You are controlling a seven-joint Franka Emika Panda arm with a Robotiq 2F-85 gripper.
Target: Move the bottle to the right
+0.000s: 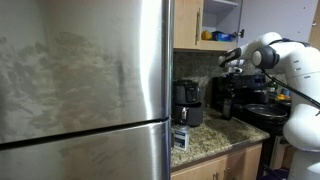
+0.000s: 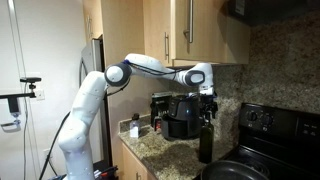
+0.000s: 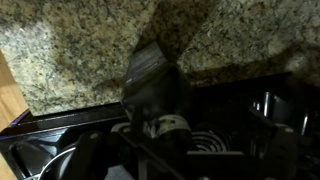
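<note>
Pincer hung directly over the top of the bottle. Its jaws stood fully open, but at this size I could not tell whether they touched the neck. The bottle stood upright on the speckled granite table, just beside the black air fryer and near the black stove. Wooden cabinets hung above the table. In an exterior view a steel fridge filled the foreground, and the white arm reached across from its base.
</note>
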